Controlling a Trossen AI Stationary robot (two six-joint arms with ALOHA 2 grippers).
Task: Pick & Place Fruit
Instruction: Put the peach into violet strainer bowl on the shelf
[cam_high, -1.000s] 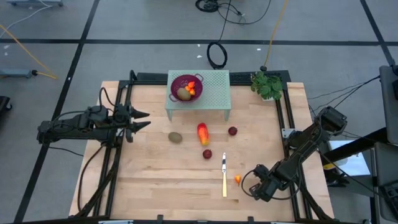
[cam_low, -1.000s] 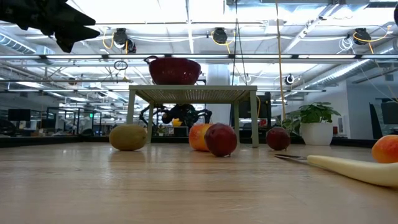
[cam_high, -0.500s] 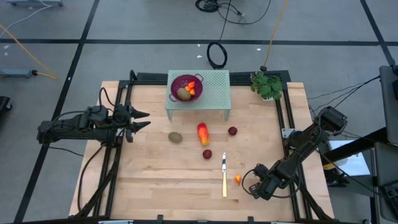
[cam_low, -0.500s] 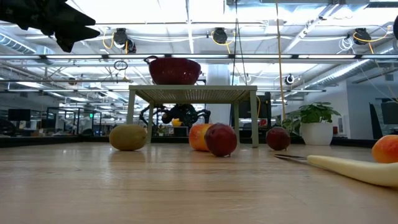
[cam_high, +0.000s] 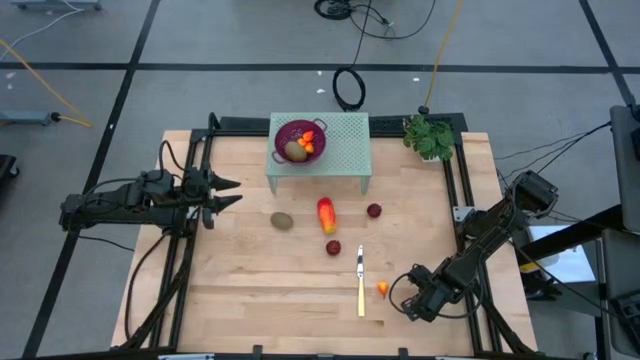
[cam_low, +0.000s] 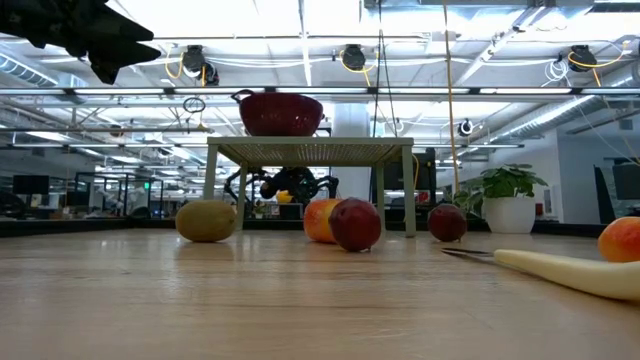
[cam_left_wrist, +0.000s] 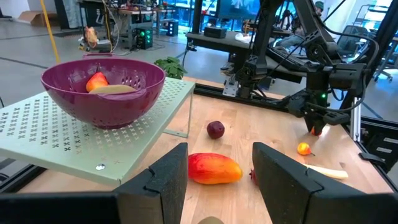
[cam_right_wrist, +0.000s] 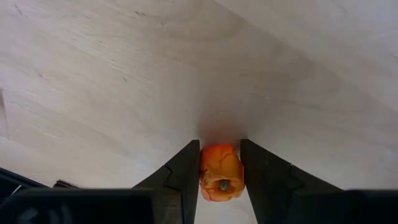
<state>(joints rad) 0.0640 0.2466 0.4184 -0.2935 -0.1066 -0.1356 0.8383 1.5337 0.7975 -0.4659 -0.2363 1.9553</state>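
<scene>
Already the right gripper brackets the tiny orange fruit on the counter — fingers pinching both sides, beside the knife; left gripper, spread, hovers far off.

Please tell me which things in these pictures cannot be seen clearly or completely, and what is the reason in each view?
- Bowl contents: low view, the bowl's wall hides them.
- Knife: low view, the picture's right edge cuts it.
- Small orange fruit between the right gripper jaws: right wrist view, whether they already press it cannot be told.
- Brown oval fruit: left wrist view, the picture's bottom edge cuts it.
</scene>
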